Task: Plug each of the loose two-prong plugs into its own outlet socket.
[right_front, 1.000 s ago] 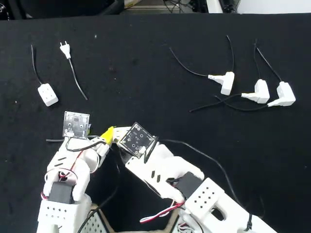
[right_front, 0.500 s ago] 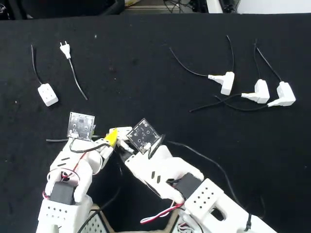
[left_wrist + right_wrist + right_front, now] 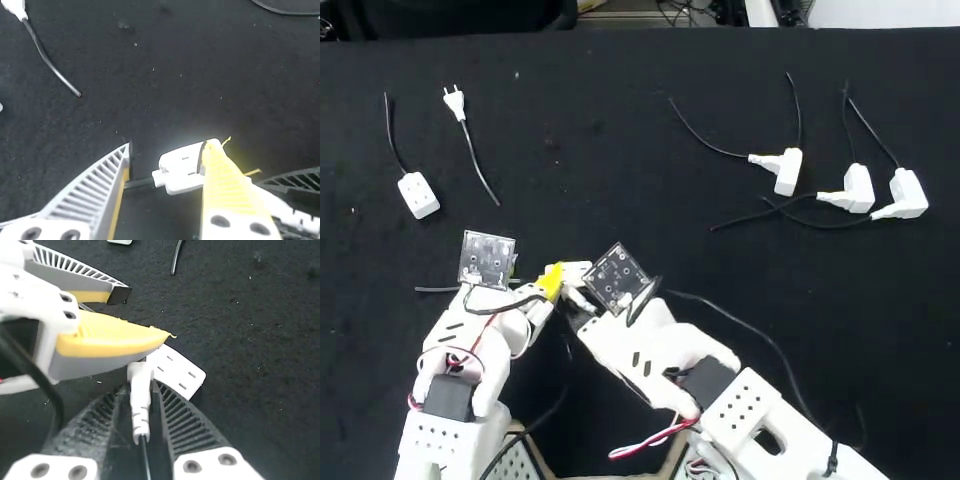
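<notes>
A small white outlet socket (image 3: 180,167) is held above the black table between my left gripper's (image 3: 170,145) fingers. It touches the yellow finger (image 3: 225,185) and stays apart from the white finger (image 3: 100,185), so this gripper is open. My right gripper (image 3: 141,389) is shut on a white two-prong plug (image 3: 139,400), whose front end meets the socket (image 3: 177,371). In the high view both grippers (image 3: 545,272) (image 3: 578,295) meet near the table's front left, at the socket (image 3: 572,268).
A loose plug (image 3: 453,100) with its cord and a second white socket (image 3: 418,194) lie at the far left. Three white plug-and-socket pairs (image 3: 785,170) (image 3: 855,188) (image 3: 905,195) with cords sit at the far right. The black cloth between them is bare.
Over the last second the left wrist shifted slightly to the right and the right wrist turned a little. In the last half second almost nothing has moved.
</notes>
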Action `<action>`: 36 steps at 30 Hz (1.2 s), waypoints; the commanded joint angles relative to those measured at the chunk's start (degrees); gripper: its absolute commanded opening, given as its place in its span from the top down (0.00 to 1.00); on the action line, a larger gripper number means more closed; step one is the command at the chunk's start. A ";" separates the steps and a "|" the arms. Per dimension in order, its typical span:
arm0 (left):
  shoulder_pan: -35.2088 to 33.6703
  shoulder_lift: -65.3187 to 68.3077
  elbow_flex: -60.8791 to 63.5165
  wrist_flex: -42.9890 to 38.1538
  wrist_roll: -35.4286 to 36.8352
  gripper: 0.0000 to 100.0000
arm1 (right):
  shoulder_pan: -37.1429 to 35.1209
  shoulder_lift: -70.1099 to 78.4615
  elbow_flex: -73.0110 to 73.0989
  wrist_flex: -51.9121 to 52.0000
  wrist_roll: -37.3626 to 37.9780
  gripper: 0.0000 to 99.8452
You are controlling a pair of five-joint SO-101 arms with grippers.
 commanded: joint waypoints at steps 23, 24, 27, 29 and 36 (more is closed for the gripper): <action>-0.22 -0.44 1.27 -2.02 4.04 0.77 | 0.18 -1.80 -0.40 -1.93 2.55 0.99; -0.22 -0.44 1.27 -2.02 4.04 0.77 | 0.18 -1.80 -0.40 -1.93 2.55 0.99; -0.22 -0.44 1.27 -2.02 4.04 0.77 | 0.18 -1.80 -0.48 -1.93 2.55 0.99; -0.22 -0.44 1.27 -2.02 4.04 0.77 | 0.18 -1.80 -0.48 -1.93 2.46 0.99; -0.22 -0.44 1.27 -2.46 4.04 0.77 | 0.18 -1.80 -0.57 -1.93 2.55 0.99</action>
